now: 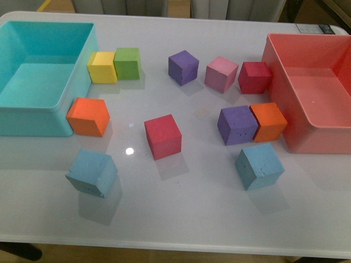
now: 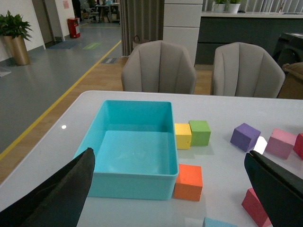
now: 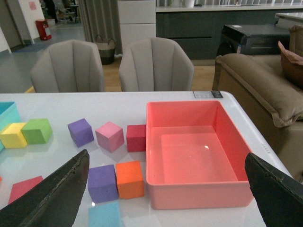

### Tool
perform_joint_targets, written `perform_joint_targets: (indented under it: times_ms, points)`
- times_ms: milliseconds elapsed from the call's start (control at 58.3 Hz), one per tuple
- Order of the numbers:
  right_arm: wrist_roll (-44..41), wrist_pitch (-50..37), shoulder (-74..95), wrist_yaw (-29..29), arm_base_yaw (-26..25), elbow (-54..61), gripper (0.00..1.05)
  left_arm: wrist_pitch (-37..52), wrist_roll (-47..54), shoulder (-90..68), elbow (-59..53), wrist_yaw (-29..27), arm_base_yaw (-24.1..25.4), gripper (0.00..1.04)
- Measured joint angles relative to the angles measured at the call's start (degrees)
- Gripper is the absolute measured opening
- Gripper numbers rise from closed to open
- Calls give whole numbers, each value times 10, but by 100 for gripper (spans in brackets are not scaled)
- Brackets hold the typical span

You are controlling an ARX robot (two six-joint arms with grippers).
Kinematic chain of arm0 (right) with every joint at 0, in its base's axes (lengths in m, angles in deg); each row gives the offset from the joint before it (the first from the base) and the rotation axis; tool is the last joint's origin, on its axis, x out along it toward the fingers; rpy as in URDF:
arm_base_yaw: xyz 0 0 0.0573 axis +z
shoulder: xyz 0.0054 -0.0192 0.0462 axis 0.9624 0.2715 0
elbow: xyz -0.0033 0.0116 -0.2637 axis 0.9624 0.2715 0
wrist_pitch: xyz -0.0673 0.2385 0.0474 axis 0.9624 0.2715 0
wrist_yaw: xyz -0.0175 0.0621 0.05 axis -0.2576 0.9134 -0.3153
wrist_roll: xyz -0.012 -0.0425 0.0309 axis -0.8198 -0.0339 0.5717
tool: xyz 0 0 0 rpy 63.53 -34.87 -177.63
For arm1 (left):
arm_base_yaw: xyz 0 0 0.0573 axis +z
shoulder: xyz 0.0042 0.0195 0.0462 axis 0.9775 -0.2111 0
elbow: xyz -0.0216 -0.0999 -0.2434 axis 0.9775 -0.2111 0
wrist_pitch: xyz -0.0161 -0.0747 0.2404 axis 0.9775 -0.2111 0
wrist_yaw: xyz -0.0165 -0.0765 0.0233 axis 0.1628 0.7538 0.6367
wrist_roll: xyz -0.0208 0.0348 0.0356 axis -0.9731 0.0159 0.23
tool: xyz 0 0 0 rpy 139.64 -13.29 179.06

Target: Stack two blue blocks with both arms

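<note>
The left blue block point(image 1: 92, 172) rests on the tabletop point(image 1: 186, 213) in front of an orange cube point(image 1: 88, 116). The right blue block point(image 1: 259, 165) sits well apart from it, just in front of a purple cube point(image 1: 237, 125). The left gripper point(image 2: 169, 158) and the right gripper point(image 3: 166, 158) are both released, spread wide and empty.

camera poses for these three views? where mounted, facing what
Front: on the body between the arms, looking down at the table; blue blocks nearest; no arm shows.
Left wrist: behind the open left claw, facing the turquoise bin and chairs.
Right wrist: behind the open right claw, facing the pink bin and chairs.
Shared: the yellow cube shows in all three.
</note>
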Motion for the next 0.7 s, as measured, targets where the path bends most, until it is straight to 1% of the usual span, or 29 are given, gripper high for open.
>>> perform_joint_targets:
  times_ms: [703]
  points:
    - [0,0,0,0,0,0,96,0,0,0,0,0,0,96]
